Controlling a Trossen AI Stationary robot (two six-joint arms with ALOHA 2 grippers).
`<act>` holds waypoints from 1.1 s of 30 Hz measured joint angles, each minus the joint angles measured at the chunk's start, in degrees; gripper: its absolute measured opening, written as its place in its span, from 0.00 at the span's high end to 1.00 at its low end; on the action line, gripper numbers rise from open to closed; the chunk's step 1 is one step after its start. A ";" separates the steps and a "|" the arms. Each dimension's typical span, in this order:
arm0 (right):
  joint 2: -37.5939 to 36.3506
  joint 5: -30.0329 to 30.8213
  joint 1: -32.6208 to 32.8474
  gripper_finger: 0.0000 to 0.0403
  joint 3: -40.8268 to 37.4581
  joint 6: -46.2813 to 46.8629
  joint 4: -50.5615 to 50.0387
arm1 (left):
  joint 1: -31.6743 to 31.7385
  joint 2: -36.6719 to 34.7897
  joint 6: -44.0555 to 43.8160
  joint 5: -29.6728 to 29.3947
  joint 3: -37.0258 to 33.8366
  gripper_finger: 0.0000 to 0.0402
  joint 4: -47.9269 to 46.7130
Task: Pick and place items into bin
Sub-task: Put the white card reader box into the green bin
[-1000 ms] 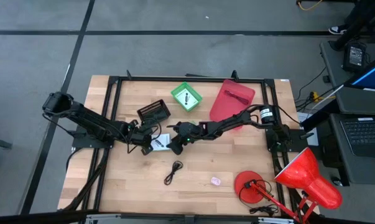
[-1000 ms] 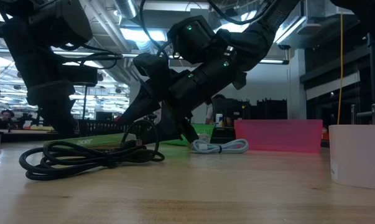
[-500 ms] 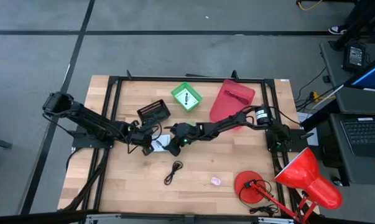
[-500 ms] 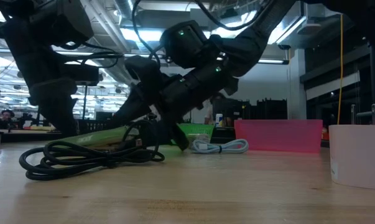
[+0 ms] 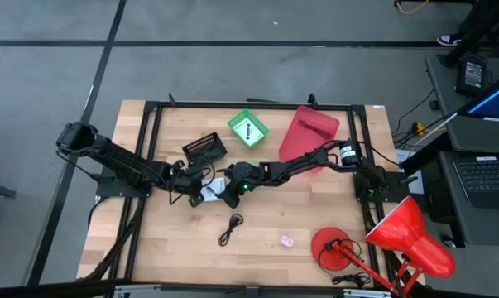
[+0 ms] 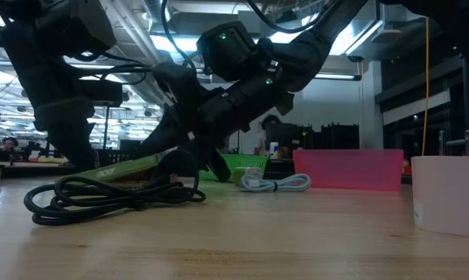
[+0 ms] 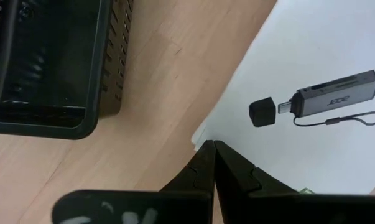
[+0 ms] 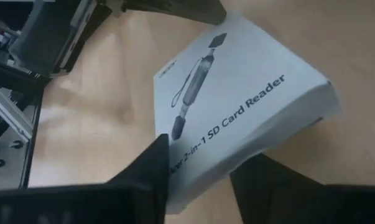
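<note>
White card-reader box (image 8: 237,99) lies mid-tabletop (image 5: 315,223) between both tools, so watch it: your right tool (image 8: 199,168) straddles one edge half-closed, your left tool (image 7: 210,155) presses shut against another, and the box may skid or tilt.

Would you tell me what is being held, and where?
Right gripper: fingers astride an edge of the white box; firm hold cannot be told. Left gripper holds nothing.
</note>
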 joint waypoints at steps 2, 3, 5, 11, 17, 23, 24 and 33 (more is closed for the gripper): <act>0.00 -1.04 -0.13 0.76 0.00 0.03 -0.06 | -0.13 -0.02 -0.01 0.08 0.02 1.00 0.02; 0.00 -1.57 -0.15 0.78 0.00 -0.12 -0.08 | -0.41 -0.02 -0.02 0.08 0.02 1.00 0.03; 0.00 -3.04 -0.30 0.82 0.00 -0.97 -0.21 | -1.22 -0.02 -0.03 0.74 0.09 1.00 0.19; -0.02 -10.28 -1.57 0.89 0.02 -4.09 -0.55 | -4.60 -0.35 -0.02 2.94 2.03 1.00 -2.07; -0.72 -12.47 -2.58 0.98 0.02 -8.38 -1.21 | -8.71 -3.48 -1.53 -2.19 5.33 1.00 -9.37; -2.94 -12.33 -2.56 0.98 0.13 -13.03 -5.75 | -12.40 -9.16 -1.54 -6.36 5.95 1.00 -10.98; -3.49 -12.45 -2.58 0.98 0.12 -13.75 -7.37 | -12.93 -10.22 -1.14 -6.59 5.95 1.00 -11.08; -9.40 -10.13 -3.10 0.98 0.11 -21.71 -16.84 | -16.78 -18.25 0.65 -13.55 5.95 1.00 -13.55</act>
